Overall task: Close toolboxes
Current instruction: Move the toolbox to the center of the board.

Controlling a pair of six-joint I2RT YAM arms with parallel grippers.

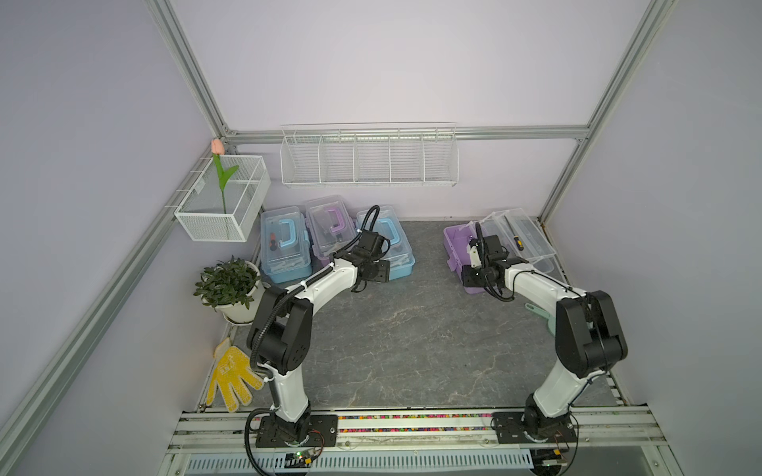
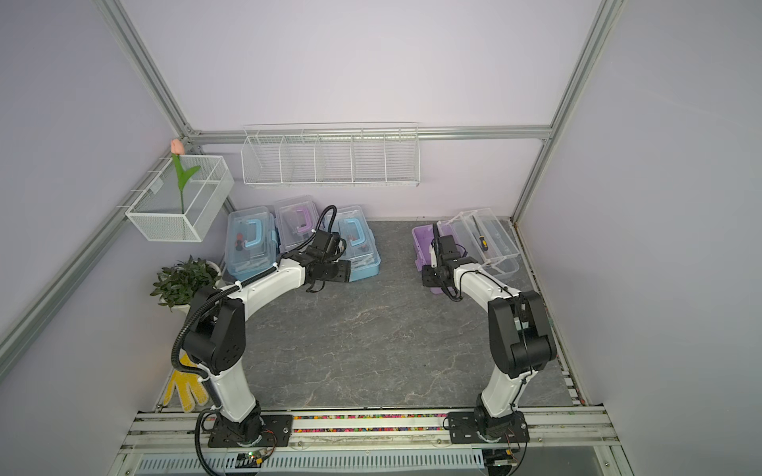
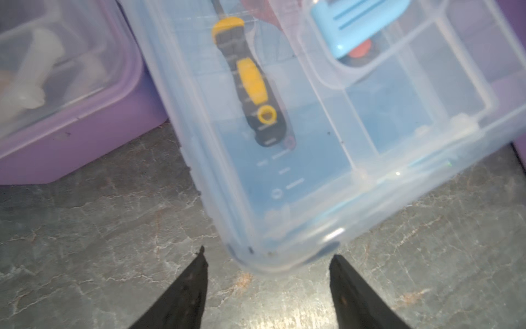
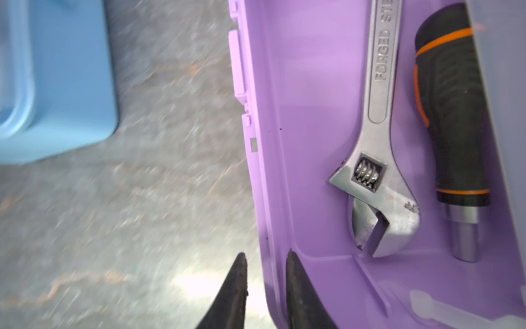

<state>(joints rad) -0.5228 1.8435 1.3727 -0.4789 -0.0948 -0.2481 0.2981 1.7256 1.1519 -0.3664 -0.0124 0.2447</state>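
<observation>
risk: open purple toolbox dragged or tipped instead of closed

the left gripper (image 3: 268,253) is held apart and empty. the corner of the nearest light-blue toolbox (image 3: 313,171), lid down, lies just beyond and between its fingertips, apparently untouched. the closed purple toolbox (image 1: 330,230) and the second light-blue toolbox (image 1: 284,247) are lined up beyond it on its outer side.

the open purple toolbox (image 1: 464,255) sits under the right gripper (image 4: 266,253). its base wall is straddled, one finger inside and one outside, with only a narrow gap. whether the wall is actually pinched cannot be told. the clear lid (image 1: 521,235) is swung back past that gripper, with a yellow-handled screwdriver (image 1: 517,243) lying in its tray.

if the thin wall is pulled, the box could be slid or tilted, and the wrench (image 4: 378,171) and black driver handle (image 4: 452,114) beside the inner finger could be shifted. closing could be blocked if the trays are folded unevenly or the screwdriver is rolled out.
</observation>
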